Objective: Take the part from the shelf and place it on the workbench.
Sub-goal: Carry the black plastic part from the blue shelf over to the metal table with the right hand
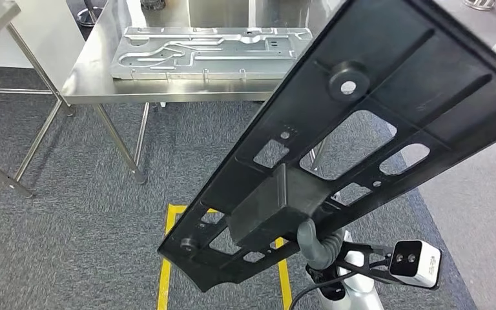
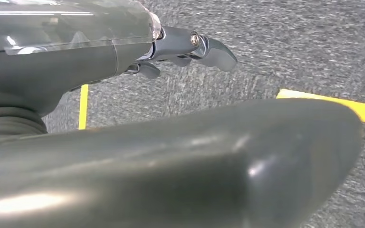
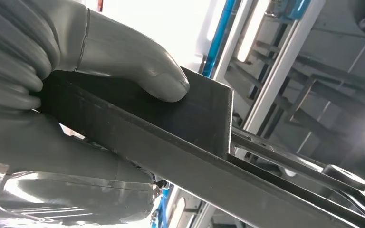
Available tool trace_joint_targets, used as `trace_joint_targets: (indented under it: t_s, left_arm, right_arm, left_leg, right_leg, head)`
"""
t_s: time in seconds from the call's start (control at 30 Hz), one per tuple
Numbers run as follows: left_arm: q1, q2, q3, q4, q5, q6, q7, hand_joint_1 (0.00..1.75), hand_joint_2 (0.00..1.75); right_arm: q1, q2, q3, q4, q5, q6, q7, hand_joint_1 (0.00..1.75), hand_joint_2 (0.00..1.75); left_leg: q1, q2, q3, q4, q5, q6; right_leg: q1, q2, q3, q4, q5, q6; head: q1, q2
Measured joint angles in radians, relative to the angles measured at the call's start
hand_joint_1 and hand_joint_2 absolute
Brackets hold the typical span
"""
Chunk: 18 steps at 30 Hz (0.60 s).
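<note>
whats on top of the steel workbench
A silver metal plate lies flat on the steel workbench. The black part held up in the right robot hand covers the bench's right end.

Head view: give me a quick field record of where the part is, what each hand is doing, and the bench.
part: black frame, tilted, carried in the air
right hand: grips the frame's block, thumb on top
left hand: holds nothing, over carpet
workbench: steel table ahead, bearing a grey metal plate
floor: yellow tape below
task state: frame not yet placed

Right hand [image 1: 316, 242] holds black part [image 1: 361, 135] tilted before steel workbench [image 1: 97, 71]
</note>
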Motion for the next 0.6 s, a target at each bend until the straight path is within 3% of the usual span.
trace_joint_targets:
  t_s: [0.03,0.07,0.1,0.17,0.23,0.3,0.4,0.47,0.53,0.57,0.6]
  left_arm:
    - [0.0,0.0,0.0,0.0,0.0,0.0,0.0,0.0,0.0]
    - [0.0,0.0,0.0,0.0,-0.001,0.0,0.0,0.0,0.0]
    - [0.001,0.0,0.0,0.0,-0.002,0.0,0.0,0.0,0.0]
    - [0.001,0.0,0.0,0.0,-0.004,0.0,0.0,0.0,0.0]
    - [0.0,-0.002,0.0,0.0,-0.004,-0.001,0.0,0.0,0.0]
    - [0.0,-0.003,0.0,0.0,-0.004,-0.001,0.0,0.0,0.0]
    - [-0.006,-0.001,-0.001,0.0,-0.004,-0.002,-0.001,0.0,0.0]
    - [-0.007,0.0,-0.001,0.0,-0.004,-0.002,-0.001,0.0,0.0]
    - [-0.005,0.0,-0.001,0.0,-0.004,-0.002,0.0,0.0,0.0]
    - [-0.003,0.0,-0.001,0.0,-0.003,-0.001,0.0,0.0,0.0]
    - [0.0,0.001,-0.001,0.0,-0.002,0.0,0.001,0.0,0.0]
  right_arm:
    - [0.003,0.0,-0.002,0.0,-0.005,0.003,0.0,1.75,1.75]
    - [0.006,0.0,-0.005,0.0,-0.009,0.006,0.0,1.75,1.75]
    - [0.008,0.0,-0.008,0.0,-0.012,0.008,0.0,1.75,1.75]
    - [0.009,0.0,-0.012,-0.001,-0.015,0.011,0.0,1.75,1.75]
    - [0.008,0.0,-0.015,-0.004,-0.017,0.011,0.0,1.75,1.75]
    - [0.008,0.0,-0.016,-0.005,-0.017,0.012,0.0,1.75,1.75]
    - [0.009,0.001,-0.017,-0.008,-0.017,0.012,0.0,1.75,1.75]
    - [0.01,0.003,-0.017,-0.011,-0.017,0.014,0.0,1.75,1.75]
    - [0.013,0.005,-0.018,-0.011,-0.018,0.018,0.0,1.75,1.75]
    - [0.015,0.005,-0.018,-0.011,-0.018,0.021,0.0,1.75,1.75]
    - [0.017,0.005,-0.019,-0.011,-0.018,0.024,0.0,1.75,1.75]
  left_leg:
    - [-0.002,0.002,0.004,0.0,-0.005,0.001]
    - [-0.003,0.003,0.008,0.0,-0.009,0.002]
    - [-0.005,0.005,0.015,0.0,-0.015,0.002]
    - [-0.009,0.009,0.034,-0.001,-0.029,0.001]
    - [-0.014,0.015,0.05,-0.002,-0.043,-0.006]
    - [-0.016,0.023,0.058,-0.006,-0.052,-0.016]
    - [-0.017,0.028,0.066,0.005,-0.069,-0.03]
    - [-0.013,0.016,0.026,0.092,-0.11,-0.037]
    - [-0.009,0.011,-0.055,0.225,-0.155,-0.045]
    - [-0.007,0.011,-0.091,0.271,-0.159,-0.048]
    - [-0.006,0.011,-0.109,0.278,-0.14,-0.05]
  right_leg:
    - [0.0,0.0,-0.045,0.066,-0.015,0.0]
    - [0.0,0.0,-0.075,0.099,-0.011,-0.001]
    - [0.001,-0.001,-0.086,0.093,0.013,-0.005]
    - [0.008,-0.008,-0.049,-0.03,0.108,-0.022]
    - [0.02,-0.025,0.002,-0.156,0.166,-0.039]
    - [0.028,-0.029,0.015,-0.189,0.165,-0.046]
    - [0.019,-0.012,0.032,-0.21,0.164,-0.054]
    - [0.012,-0.004,0.051,-0.222,0.161,-0.06]
    - [0.012,0.004,0.061,-0.223,0.151,-0.064]
    - [0.012,0.009,0.067,-0.222,0.145,-0.064]
    - [0.012,0.014,0.074,-0.221,0.139,-0.063]
  head:
    - [0.0,0.0]
    - [0.0,0.0]
    - [0.0,0.0]
    - [0.0,0.0]
    - [0.0,0.0]
    - [0.0,0.0]
    - [0.0,0.0]
    - [0.0,0.0]
    - [0.0,0.0]
    - [0.0,0.0]
    - [0.0,0.0]
